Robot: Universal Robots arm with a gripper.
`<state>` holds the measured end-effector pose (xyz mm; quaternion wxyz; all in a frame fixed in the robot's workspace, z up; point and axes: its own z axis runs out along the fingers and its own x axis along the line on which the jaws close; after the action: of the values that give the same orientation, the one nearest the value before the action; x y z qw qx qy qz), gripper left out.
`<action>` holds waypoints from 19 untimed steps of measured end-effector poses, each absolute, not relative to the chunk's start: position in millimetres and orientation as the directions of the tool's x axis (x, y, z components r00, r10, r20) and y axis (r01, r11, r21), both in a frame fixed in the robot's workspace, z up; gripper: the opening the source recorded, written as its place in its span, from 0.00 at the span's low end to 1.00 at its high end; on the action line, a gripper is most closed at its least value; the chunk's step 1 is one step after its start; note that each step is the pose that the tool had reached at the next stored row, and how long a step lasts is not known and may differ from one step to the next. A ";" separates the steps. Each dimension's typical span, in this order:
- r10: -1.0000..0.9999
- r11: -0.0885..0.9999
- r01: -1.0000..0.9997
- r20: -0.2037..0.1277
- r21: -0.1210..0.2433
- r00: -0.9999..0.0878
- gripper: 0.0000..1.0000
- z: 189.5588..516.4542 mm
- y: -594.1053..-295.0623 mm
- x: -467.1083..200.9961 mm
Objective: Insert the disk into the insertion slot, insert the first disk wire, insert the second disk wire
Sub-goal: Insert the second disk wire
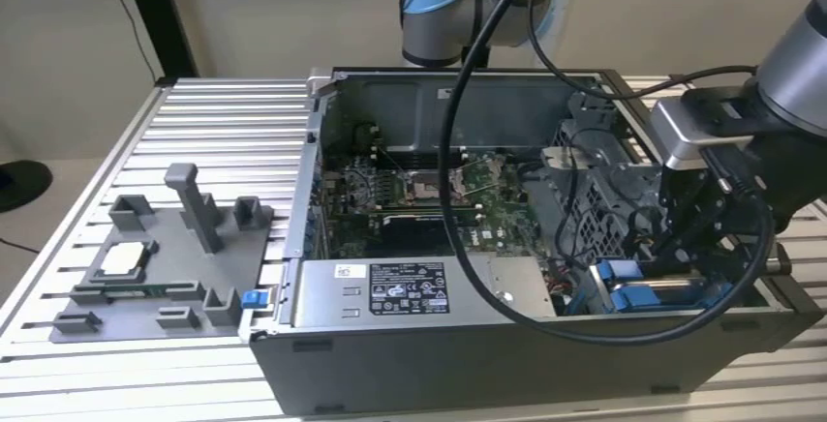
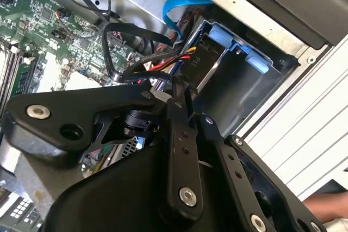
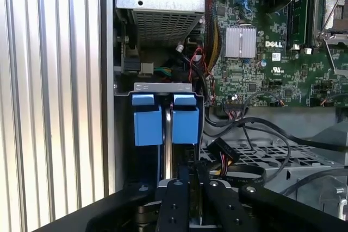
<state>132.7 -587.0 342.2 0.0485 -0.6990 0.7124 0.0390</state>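
**Slot lies dead ahead of my tips, long axis in line with them**

The disk (image 3: 168, 150): I read the thin pale strip, seen edge-on between the two blue tabs (image 3: 147, 126), as the disk standing in the slot (image 3: 163, 87). By my judgement it is already seated; its label is hidden, so I hold that loosely.

The slot sits in the lower right of the exterior view, at the near right corner of the case (image 1: 387, 364), against the case wall.

The relation that matters: in the first wrist view the slot is directly beyond my gripper (image 3: 193, 175), and its long axis points back at me rather than across.

Gripper state: fingers pressed close together, with only a narrow dark gap. I cannot tell whether anything is pinched in it.

A black plug (image 3: 222, 153) with coloured leads lies just beside the tips, on the motherboard (image 3: 272, 52) side. In the second wrist view red and yellow wires (image 2: 174, 61) run right up to the tips, between me and the slot.
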 end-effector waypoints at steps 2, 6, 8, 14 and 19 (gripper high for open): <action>-0.992 0.020 -1.000 -0.124 -0.012 -0.018 0.00 342.1 -585.0 132.4; -0.992 0.020 -1.000 -0.124 -0.012 -0.018 0.00 341.7 -582.6 132.4; -0.992 0.020 -1.000 -0.123 -0.012 -0.018 0.00 341.7 -582.6 132.4; -0.992 0.020 -1.000 -0.123 -0.012 -0.018 0.00 341.6 -585.1 132.4; -0.992 0.019 -1.000 -0.124 -0.012 -0.018 0.00 340.1 -585.2 132.4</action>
<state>132.4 -585.2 340.1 0.0484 -0.6991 0.7123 0.0390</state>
